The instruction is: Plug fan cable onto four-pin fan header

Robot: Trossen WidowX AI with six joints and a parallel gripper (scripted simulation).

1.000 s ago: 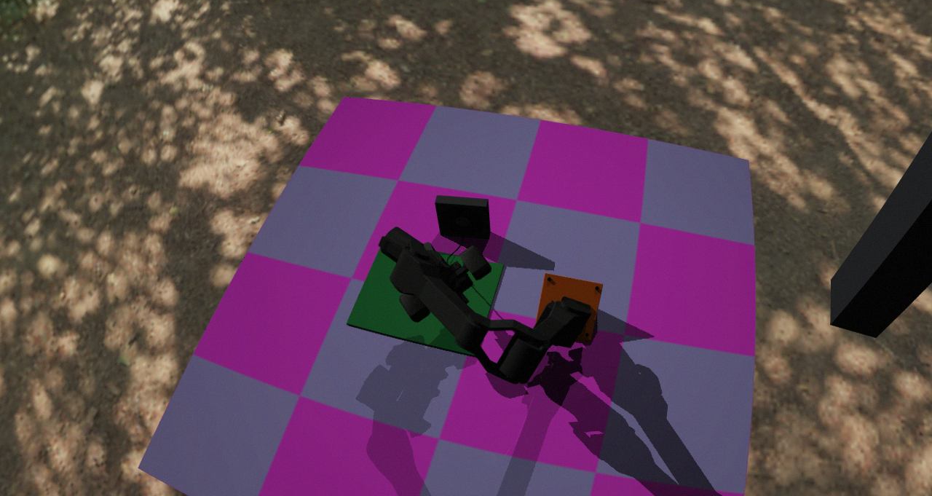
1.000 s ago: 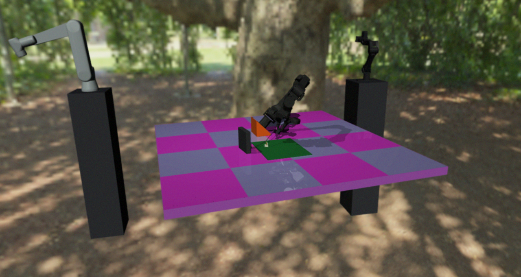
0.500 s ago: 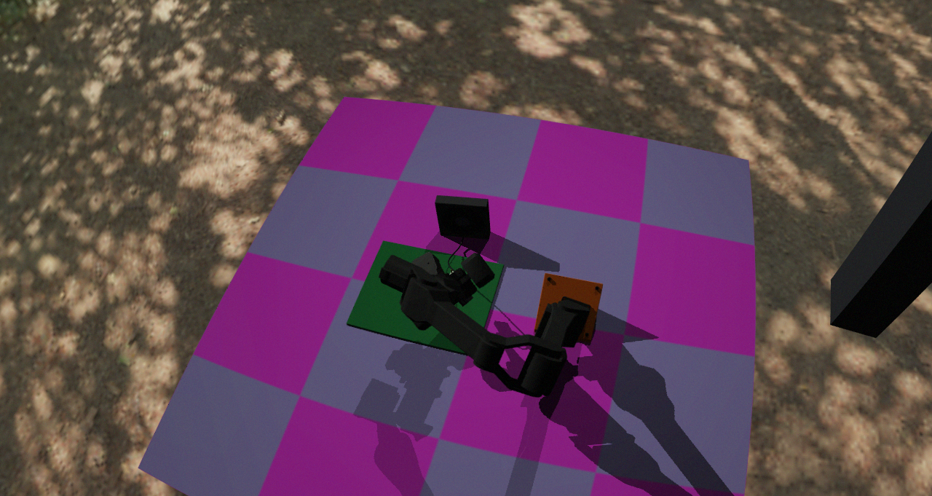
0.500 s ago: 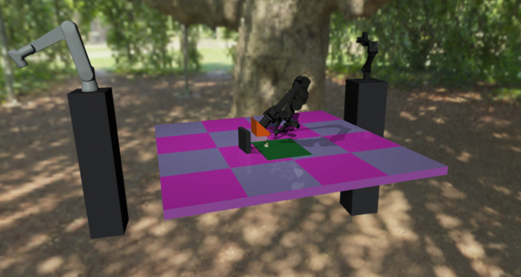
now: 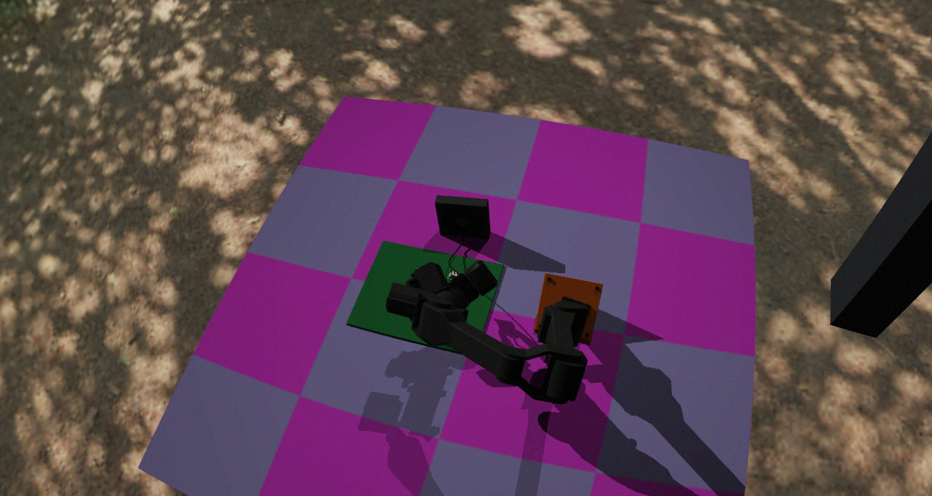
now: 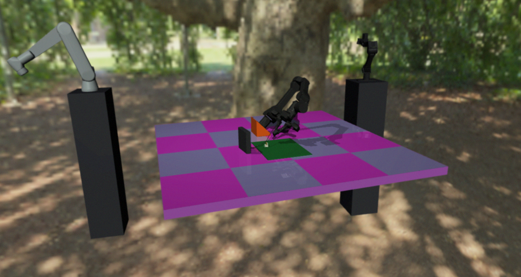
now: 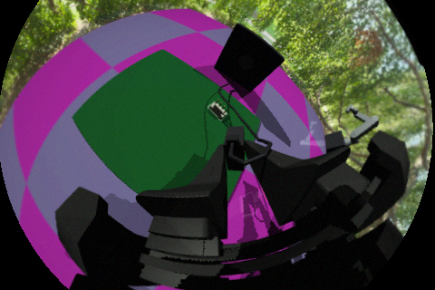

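Hand angled above board, closed on plug

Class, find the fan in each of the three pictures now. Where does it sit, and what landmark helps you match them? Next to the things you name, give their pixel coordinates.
Top: the fan (image 5: 461,217) (image 6: 244,140) (image 7: 248,60) is just above centre.
Exterior: left of centre, mid-height.
Wrist: upper part, right of centre.
Shared landmark: the green board (image 5: 384,264) (image 6: 285,150) (image 7: 149,118) beside it.

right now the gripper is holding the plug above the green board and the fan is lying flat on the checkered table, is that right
Not quite: the fan stands upright on its edge, as the exterior view shows. The gripper does hold the plug above the green board.
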